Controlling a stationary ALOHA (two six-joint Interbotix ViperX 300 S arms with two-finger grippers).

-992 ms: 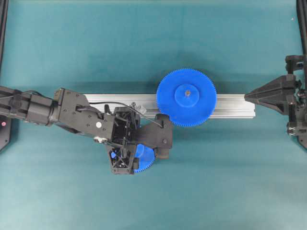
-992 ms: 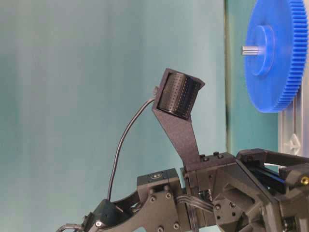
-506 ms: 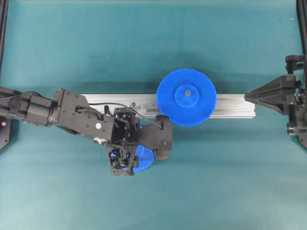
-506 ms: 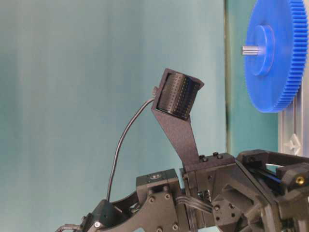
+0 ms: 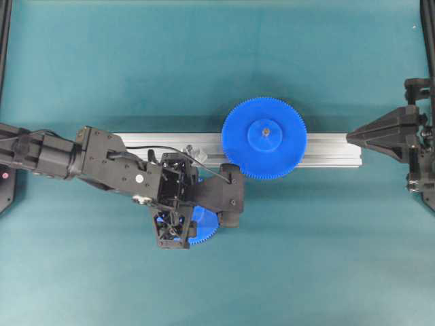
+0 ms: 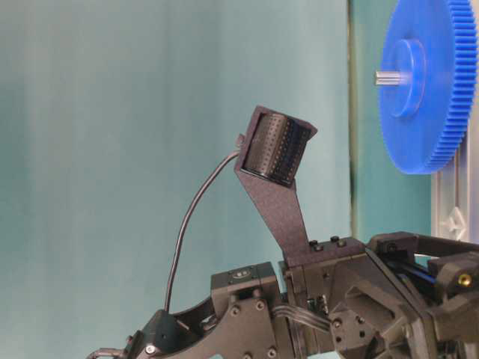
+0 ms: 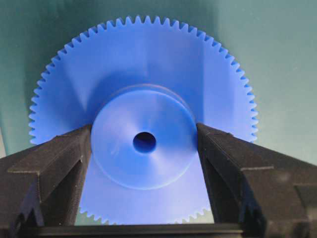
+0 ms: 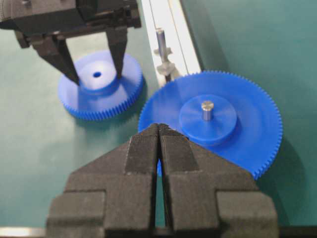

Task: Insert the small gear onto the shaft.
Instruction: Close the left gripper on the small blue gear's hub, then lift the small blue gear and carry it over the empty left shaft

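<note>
The small gear (image 7: 148, 69) lies flat on the green mat, just in front of the rail. My left gripper (image 7: 143, 131) points straight down over it and is shut on its raised hub, one finger (image 7: 59, 163) against each side. From the right wrist view the left gripper (image 8: 97, 77) pinches the hub of the small gear (image 8: 94, 106). Overhead, the left gripper (image 5: 182, 221) hides most of the small gear (image 5: 207, 227). The shaft (image 8: 160, 37) stands upright on the rail, bare, beside the gear. My right gripper (image 8: 159, 126) is shut and holds nothing, parked at the far right (image 5: 350, 137).
A wider blue gear (image 5: 264, 138) with a grey pin at its hub sits on the silver rail (image 5: 326, 149), to the right of the shaft. Its teeth nearly reach the left arm's camera mount (image 5: 228, 197).
The left gripper's jaws have narrowed onto the small gear's hub. The gear and the right arm have not moved.
</note>
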